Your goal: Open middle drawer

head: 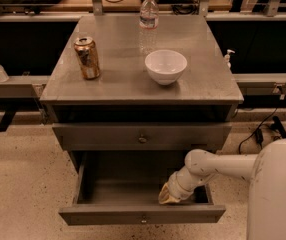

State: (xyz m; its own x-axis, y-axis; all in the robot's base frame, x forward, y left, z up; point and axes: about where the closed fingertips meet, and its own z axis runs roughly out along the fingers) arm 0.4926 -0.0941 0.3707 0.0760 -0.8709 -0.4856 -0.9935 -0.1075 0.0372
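Observation:
The middle drawer (142,215) is a wide grey metal drawer with a small round knob. It stands pulled well out below the top drawer (142,136), which is closed. Its inside is bare grey metal. My gripper (169,196) reaches down into the open middle drawer at its right side, just behind the drawer front. The white arm (218,165) comes in from the lower right. The lowest drawer is hidden under the open one.
On the cabinet top (123,79) stand a drink can (87,57), a white bowl (165,66) and a water bottle (148,20). My white body (275,194) fills the lower right. Cables (255,134) lie on the floor to the right. Speckled floor lies on the left.

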